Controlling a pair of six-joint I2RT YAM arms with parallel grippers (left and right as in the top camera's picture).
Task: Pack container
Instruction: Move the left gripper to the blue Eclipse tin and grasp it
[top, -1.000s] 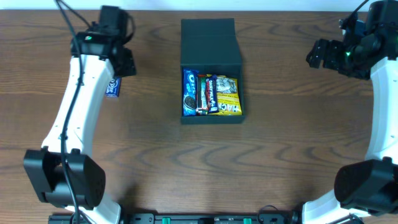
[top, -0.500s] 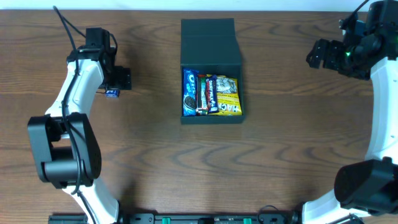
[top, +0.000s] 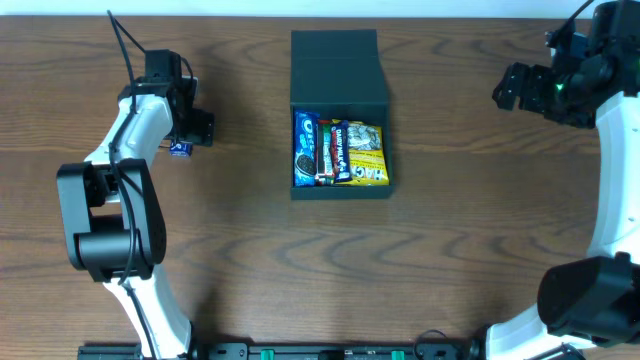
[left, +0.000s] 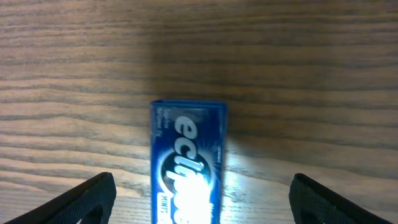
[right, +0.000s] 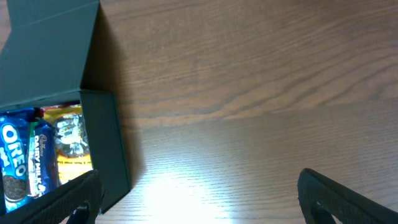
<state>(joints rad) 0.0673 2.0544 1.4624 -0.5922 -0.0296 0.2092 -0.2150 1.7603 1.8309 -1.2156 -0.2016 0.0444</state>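
the left tool (left: 199, 198) has swung over the mint pack (left: 188, 155), jaws apart astride it; the right tool (top: 515, 88) waits, apart. the pack should go next into the box (top: 339, 70).

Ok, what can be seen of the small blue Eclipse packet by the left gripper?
The glossy blue Eclipse mints packet is a slim rectangular carton with white lettering, glare on its near end. It lies flat, label up, on the brown wooden table between the fingertips of the open left gripper, untouched by them.
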